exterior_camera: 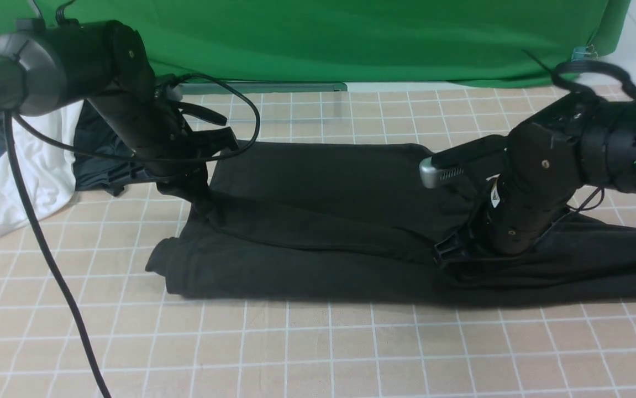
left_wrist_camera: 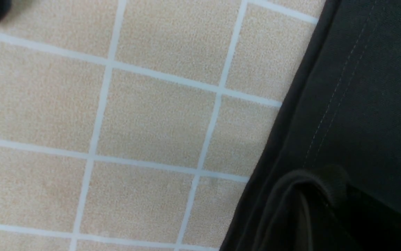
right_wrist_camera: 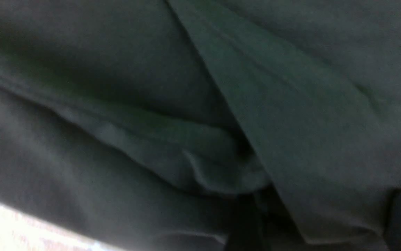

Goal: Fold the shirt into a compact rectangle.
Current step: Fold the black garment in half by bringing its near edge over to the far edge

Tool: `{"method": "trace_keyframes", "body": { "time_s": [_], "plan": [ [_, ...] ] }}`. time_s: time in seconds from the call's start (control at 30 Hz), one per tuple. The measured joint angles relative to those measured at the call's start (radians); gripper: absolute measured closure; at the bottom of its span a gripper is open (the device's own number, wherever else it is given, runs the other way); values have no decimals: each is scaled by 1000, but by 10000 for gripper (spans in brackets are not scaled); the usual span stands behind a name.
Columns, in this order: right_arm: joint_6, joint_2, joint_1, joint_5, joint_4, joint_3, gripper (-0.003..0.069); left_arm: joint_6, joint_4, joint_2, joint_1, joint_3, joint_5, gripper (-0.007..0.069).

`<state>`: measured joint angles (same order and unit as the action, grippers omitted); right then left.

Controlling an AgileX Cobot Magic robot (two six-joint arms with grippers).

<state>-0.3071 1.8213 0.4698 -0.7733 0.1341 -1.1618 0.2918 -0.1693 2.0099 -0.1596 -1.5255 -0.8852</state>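
Checked mat point(exterior_camera: 318, 354) nearest me carried the shirt point(exterior_camera: 318, 221), limp and light I judged, best pinched at hems; left gripper point(exterior_camera: 200, 190) clamped its nine-o'clock edge, while the right gripper point(exterior_camera: 450, 251) at three o'clock I couldn't read.

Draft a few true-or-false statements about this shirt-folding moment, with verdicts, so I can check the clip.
1. The shirt lies spread flat in a single layer. False: it is folded over itself into a long band, with overlapping layers showing.
2. The left gripper is shut on the shirt's cloth, lifting it slightly. True.
3. The right gripper hangs high, clear of the shirt. False: it is down on the shirt, on the robot's right.
4. A heap of clothes, white and blue among them, lies beyond the left arm. True.
5. The backdrop is red. False: it is green.
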Motion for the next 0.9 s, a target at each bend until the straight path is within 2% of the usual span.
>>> {"method": "trace_keyframes", "body": {
  "time_s": [0.07,0.17,0.23,0.33,0.63,0.9],
  "plan": [
    [0,3,0,16,0,0,245,0,1,0,0,0,0,605],
    [20,3,0,41,5,0,382,0,1,0,0,0,0,605],
    [65,4,-4,47,8,0,528,0,2,0,0,0,0,605],
    [89,5,-23,51,6,0,610,0,7,0,0,0,0,605],
    [124,6,-128,21,3,-97,616,-1,8,-12,0,-61,-11,605],
    [144,9,-137,20,4,-210,616,4,23,-6,1,-194,-12,605]
  ]
}}
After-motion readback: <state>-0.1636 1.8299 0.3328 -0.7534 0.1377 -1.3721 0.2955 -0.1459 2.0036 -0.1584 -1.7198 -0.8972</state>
